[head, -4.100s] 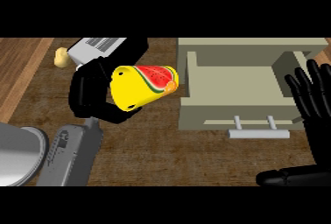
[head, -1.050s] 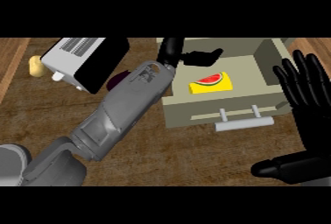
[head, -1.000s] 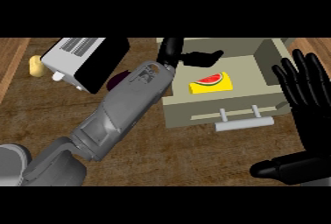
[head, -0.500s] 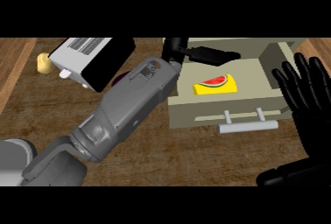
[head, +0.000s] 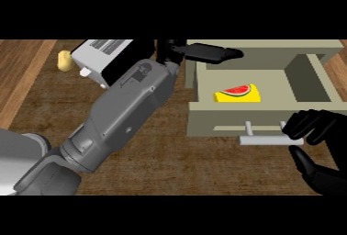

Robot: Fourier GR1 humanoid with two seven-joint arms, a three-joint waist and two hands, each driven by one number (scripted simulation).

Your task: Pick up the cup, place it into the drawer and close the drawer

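The yellow cup (head: 238, 94) with a watermelon print lies on its side inside the open beige drawer (head: 203, 87), near its front wall. My left hand (head: 205, 52) hovers over the drawer's back left corner, thumb pointing right and fingers out of view, holding nothing; its grey forearm runs down to the lower left. My right hand (head: 315, 129) is at the lower right, fingers bent down against the right end of the drawer's grey handle (head: 266, 141), thumb held apart below it.
A white and grey appliance (head: 100, 51) stands at the back left, partly behind my left arm, with a small tan object (head: 64, 61) beside it. The counter's wooden edge (head: 20, 78) runs along the left.
My right hand has dropped from fingers-up at the right edge to the drawer handle. My left hand has drawn back from the cup toward the drawer's rear corner. The cup stays in the drawer.
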